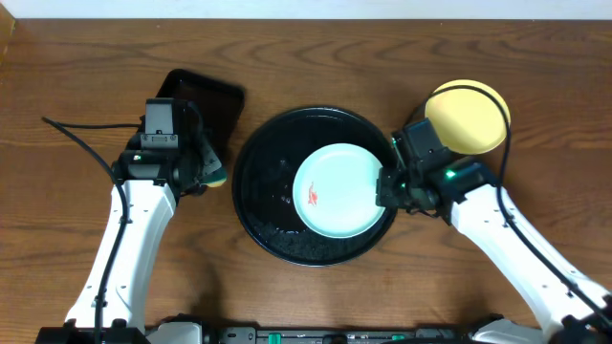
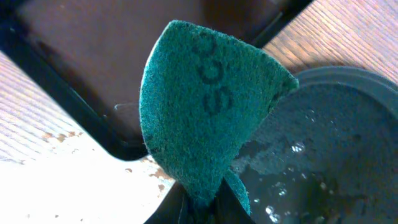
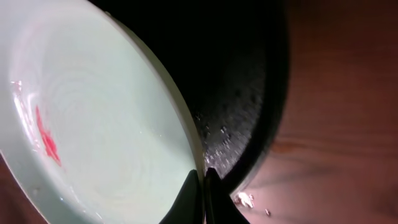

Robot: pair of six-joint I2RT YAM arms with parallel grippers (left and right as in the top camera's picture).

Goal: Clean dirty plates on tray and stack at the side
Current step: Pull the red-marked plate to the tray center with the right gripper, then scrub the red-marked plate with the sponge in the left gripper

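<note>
- Overhead view: the mint plate (image 1: pixel 337 191) is seen held up above the tray (image 1: pixel 260 201), toward the tray's 3 o'clock side. A red smear (image 1: pixel 313 198) is carried at 9 o'clock of the plate's centre.
- The right gripper (image 1: pixel 385 187) is set at the plate's 3 o'clock rim. In the right wrist view its jaws are seen pinched together on that thin rim, at 6 o'clock of the picture.
- The left gripper (image 2: pixel 205 208) is clamped on a green pad (image 2: pixel 205 106). It is held off the tray at the tray's 9 o'clock, well apart from the plate, with the small tray (image 1: pixel 206 100) at its 12 o'clock.
- A yellow plate (image 1: pixel 467 117) is lying on the table at 2 o'clock of the tray, off it.
- The plate is judged light, stiff and thin. Droplets are seen on the tray, so a wet, slippery surface is to be expected.
- The raised rim is judged the only practical hold. A single-point pinch there may let the plate pivot or slide out, and breakage on a drop cannot be ruled out.
- For wiping, the pad would have to be carried toward 3 o'clock, onto the smear, while the rim is steadied.
</note>
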